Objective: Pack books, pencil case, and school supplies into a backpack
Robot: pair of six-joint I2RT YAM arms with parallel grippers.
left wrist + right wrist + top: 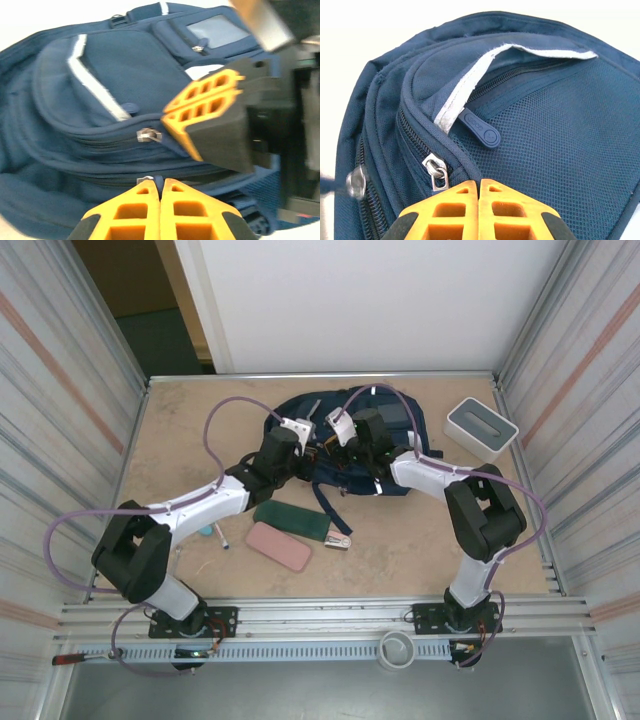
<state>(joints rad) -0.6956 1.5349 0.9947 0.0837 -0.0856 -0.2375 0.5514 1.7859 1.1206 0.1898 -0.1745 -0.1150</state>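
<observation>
Backpack [292,408]: navy fabric, lying flat at the middle-rear of the worktop [190,425], centre largely hidden under both arms in the overhead view. Seen close in the left wrist view [100,75] with a pale stripe [95,80] across the front pocket, a greyish window patch [215,31] near the top and a metal zip pull [149,135] on a closed zip line; top and left edges cut off. In the right wrist view [560,150], mesh panel, frayed white edging, navy rubber tab [479,128] and silver slider [438,175]; a second metal piece at far left too blurred to name. Left gripper [160,210]: jaws together, tips against the bag by a small pull; nipped or merely beside, not to be told. Right gripper [480,205]: jaws together, nothing visibly between, tips at the bag's zipped edge; also seen blurred from the left wrist [200,107], just beside the left one. Nearer the arm bases, apart from the bag: dark green case [291,520], pink case [279,546] just beside it, stapler [338,540] too small for detail, pen [215,533] partly covered by the left arm. White box with grey top [481,427] at right rear.
</observation>
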